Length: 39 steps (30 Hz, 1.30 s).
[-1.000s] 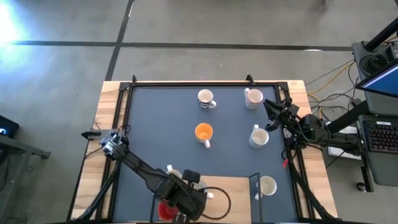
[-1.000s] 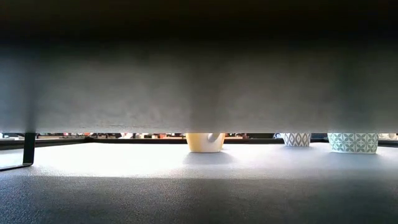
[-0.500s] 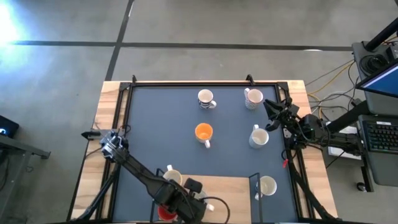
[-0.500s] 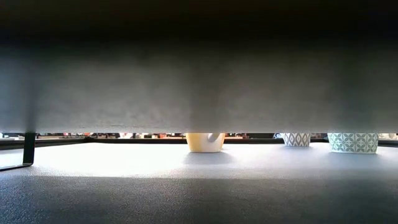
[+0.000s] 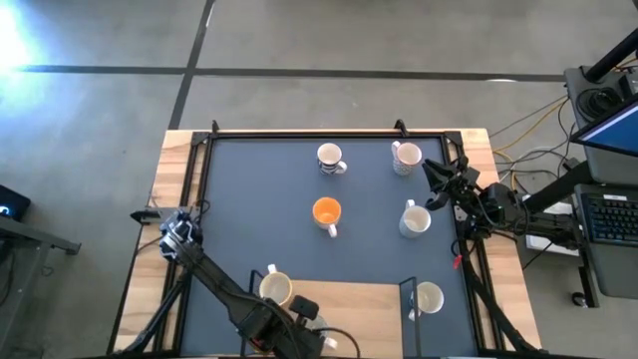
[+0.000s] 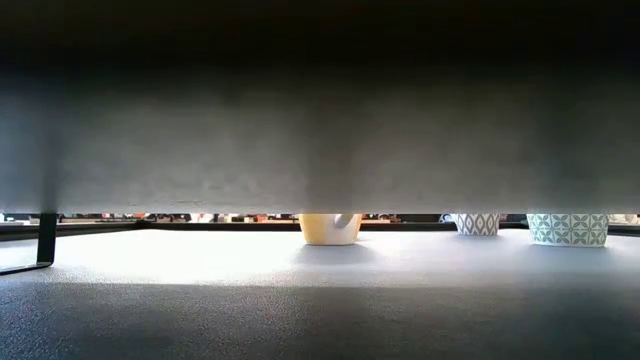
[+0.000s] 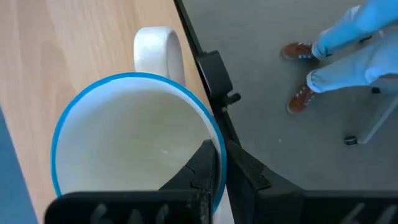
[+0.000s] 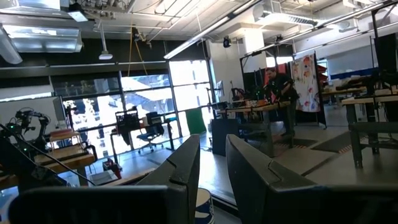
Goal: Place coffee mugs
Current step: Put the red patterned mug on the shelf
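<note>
Mug (image 7: 134, 140) blue-rimmed | rim pinched by left jaws | wooden board (image 7: 56, 56) beneath

The left arm (image 5: 214, 284) reaches from its base at the table's left side diagonally to the near edge. The left gripper (image 7: 214, 174) is there, low in the high view, with its fingers (image 7: 202, 165) closed tight together. The right arm (image 5: 498, 209) waits at the table's right edge. The right gripper (image 8: 211, 168) points level into the room, its fingers (image 8: 183, 165) standing a little apart.
</note>
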Each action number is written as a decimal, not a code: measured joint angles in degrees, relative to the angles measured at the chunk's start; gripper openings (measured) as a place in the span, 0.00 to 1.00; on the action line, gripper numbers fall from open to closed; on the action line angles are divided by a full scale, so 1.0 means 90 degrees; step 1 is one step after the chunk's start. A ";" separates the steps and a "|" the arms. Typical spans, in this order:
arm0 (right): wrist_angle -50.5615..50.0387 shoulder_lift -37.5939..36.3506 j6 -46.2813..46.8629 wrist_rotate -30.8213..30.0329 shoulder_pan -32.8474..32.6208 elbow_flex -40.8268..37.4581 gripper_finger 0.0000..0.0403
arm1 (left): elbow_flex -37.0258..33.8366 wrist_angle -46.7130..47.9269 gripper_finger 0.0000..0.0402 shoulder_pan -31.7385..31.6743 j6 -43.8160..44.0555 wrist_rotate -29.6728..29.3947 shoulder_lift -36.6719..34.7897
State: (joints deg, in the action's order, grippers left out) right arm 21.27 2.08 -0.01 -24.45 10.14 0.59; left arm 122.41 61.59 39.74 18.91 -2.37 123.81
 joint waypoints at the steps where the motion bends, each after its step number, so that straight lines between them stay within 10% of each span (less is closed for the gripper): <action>1: -0.0001 0.0001 0.0000 0.0000 0.0000 0.0000 0.17 | -0.0012 0.0028 0.01 0.0012 -0.0028 -0.0001 0.0000; 39: -0.0001 -0.0001 0.0000 0.0000 0.0001 0.0000 0.17 | -0.0072 0.0031 0.05 0.0112 0.0925 0.0138 0.0000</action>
State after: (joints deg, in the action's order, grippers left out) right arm 21.26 2.07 -0.01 -24.45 10.15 0.59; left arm 121.75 61.87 40.75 27.23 -1.13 123.81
